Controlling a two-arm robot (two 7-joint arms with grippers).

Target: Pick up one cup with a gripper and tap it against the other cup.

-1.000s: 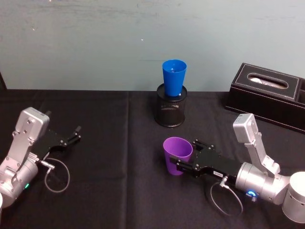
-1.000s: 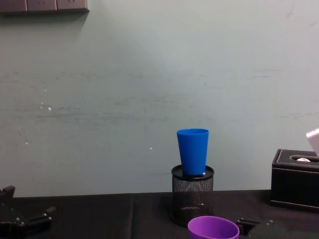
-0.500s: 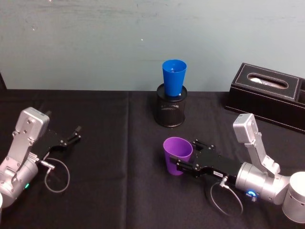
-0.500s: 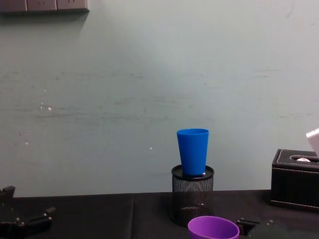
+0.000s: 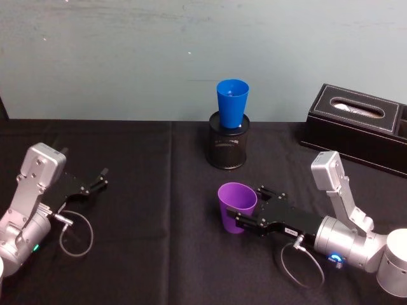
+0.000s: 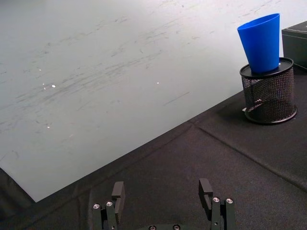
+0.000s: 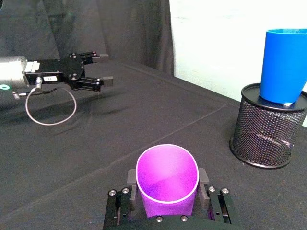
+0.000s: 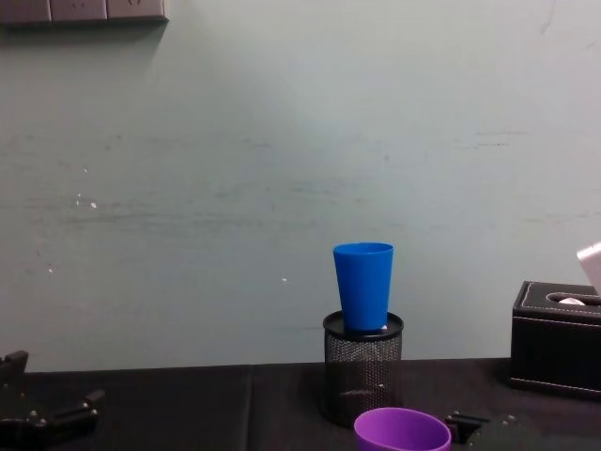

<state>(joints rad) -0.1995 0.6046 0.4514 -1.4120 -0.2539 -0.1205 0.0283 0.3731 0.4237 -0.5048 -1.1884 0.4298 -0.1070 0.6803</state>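
The purple cup (image 5: 237, 204) stands upright on the black tablecloth, right of centre. My right gripper (image 5: 249, 204) reaches in from the right and is shut on the cup, one finger pressed against each side; the right wrist view shows the cup (image 7: 167, 184) held between the fingers (image 7: 130, 184). Farther back, the blue cup (image 5: 232, 101) sits upright on top of an upturned black mesh pen holder (image 5: 227, 147), apart from the purple cup. My left gripper (image 5: 103, 178) rests open at the left of the table, with nothing in it.
A black tissue box (image 5: 359, 127) stands at the back right against the pale green wall. Bare black cloth (image 5: 165, 190) lies between the two arms and in front of the pen holder.
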